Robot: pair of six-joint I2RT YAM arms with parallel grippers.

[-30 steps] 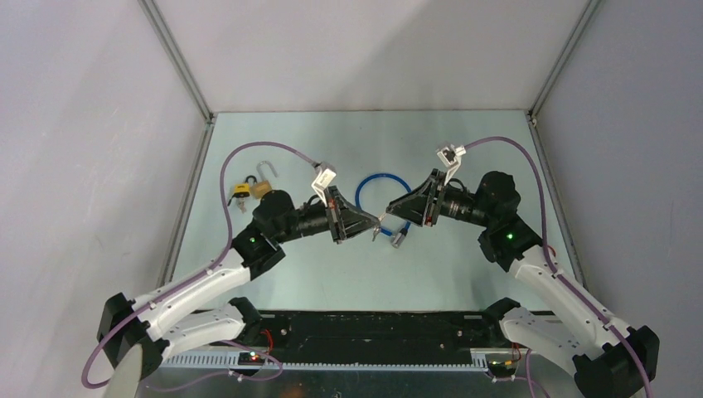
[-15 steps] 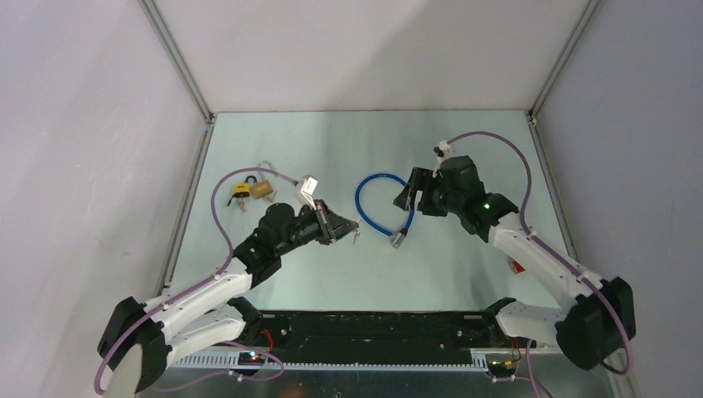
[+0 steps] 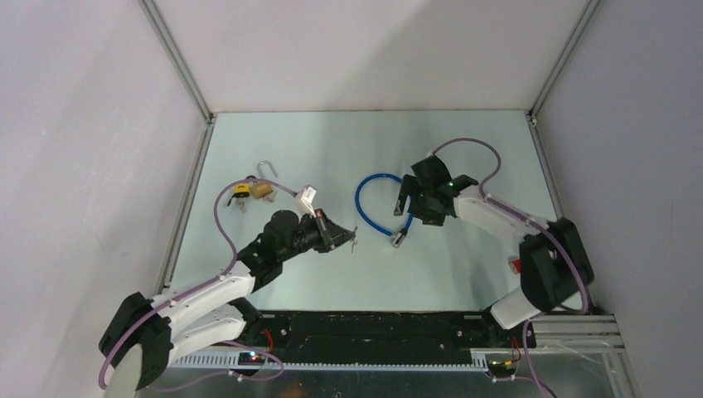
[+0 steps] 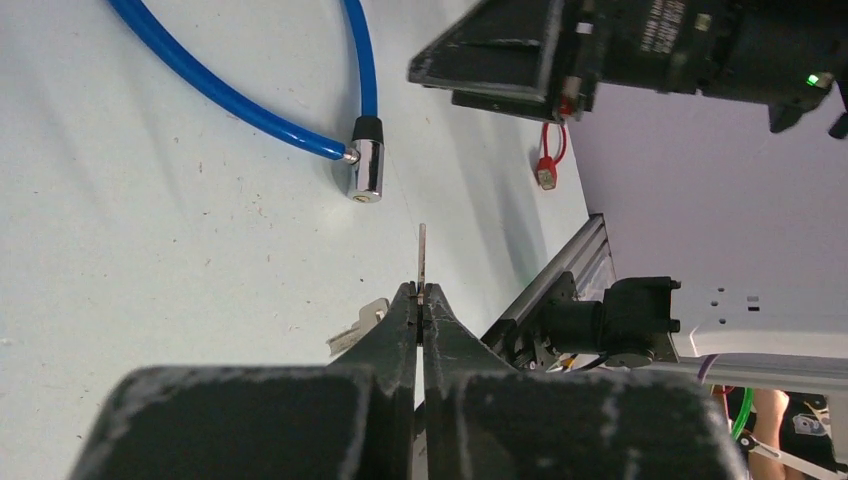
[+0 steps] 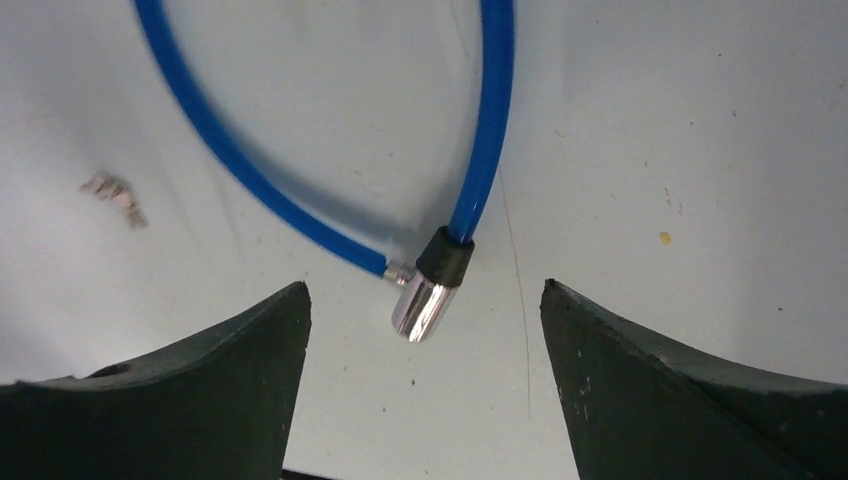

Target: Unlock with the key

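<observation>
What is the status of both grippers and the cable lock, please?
Left gripper shut on key, short of chrome lock cylinder. Right gripper open, poised over it. Blue cable lock on table, key not inserted. Nothing between key and cylinder.

This is a robotics lab test cell. Plain pale panels (image 3: 365,50) close in the left, far and right sides, joined by bare aluminium posts (image 3: 176,58) at the far corners. The pale green worktop (image 3: 464,274) is scuffed and speckled. Along its near edge runs a slotted aluminium rail (image 3: 373,358) with exposed wiring and lit boards (image 3: 249,357). Two white-and-black arms (image 3: 207,290) trailing purple cables (image 3: 464,141) are mounted there.
</observation>
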